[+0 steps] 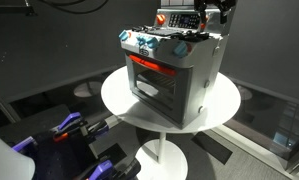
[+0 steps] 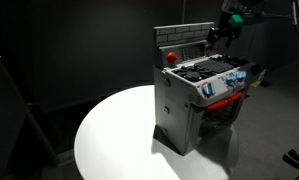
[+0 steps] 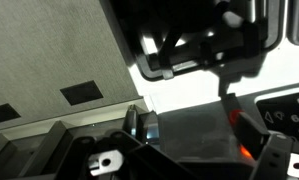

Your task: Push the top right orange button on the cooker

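Note:
A grey toy cooker stands on a round white table and shows in both exterior views. Its raised back panel carries a red-orange button at one end, also seen in an exterior view. My gripper hangs over the other end of the back panel, its tip close to the panel. Its fingers look spread apart and hold nothing. The wrist view is fairly bright and clear. It shows an orange glow beside a dark finger.
The cooker has black burners, pale blue knobs and an oven door with a red handle. The table edge lies well away from the gripper. Dark curtains surround the scene.

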Robot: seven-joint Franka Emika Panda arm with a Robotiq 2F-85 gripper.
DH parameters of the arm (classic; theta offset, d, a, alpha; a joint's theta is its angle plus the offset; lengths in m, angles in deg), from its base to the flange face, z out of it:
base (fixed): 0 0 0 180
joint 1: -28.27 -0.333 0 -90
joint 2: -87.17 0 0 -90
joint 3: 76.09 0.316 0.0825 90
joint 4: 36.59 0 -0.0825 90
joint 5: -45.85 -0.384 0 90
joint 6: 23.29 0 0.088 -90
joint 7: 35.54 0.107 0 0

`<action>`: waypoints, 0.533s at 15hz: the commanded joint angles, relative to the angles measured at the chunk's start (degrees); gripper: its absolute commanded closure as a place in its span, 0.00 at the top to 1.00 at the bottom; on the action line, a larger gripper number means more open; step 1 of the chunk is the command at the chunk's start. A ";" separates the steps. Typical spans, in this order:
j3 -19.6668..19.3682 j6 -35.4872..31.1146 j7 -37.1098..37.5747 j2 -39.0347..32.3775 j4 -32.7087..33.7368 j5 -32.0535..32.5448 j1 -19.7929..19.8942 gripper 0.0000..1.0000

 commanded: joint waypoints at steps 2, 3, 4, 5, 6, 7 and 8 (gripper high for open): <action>0.22 7.54 -2.41 5.65 -3.13 -5.78 0.51 1.00; 0.24 9.62 -2.80 6.93 -3.86 -7.08 0.70 1.00; 0.22 12.39 -3.45 8.45 -4.71 -8.36 0.90 1.00; 0.15 14.81 -3.83 9.64 -5.32 -9.12 1.03 1.00; 0.07 17.60 -4.20 10.98 -6.24 -9.70 1.20 1.00; 0.04 20.54 -4.88 12.11 -6.76 -10.41 1.44 1.00; -0.04 23.52 -5.46 13.48 -7.80 -10.67 1.65 1.00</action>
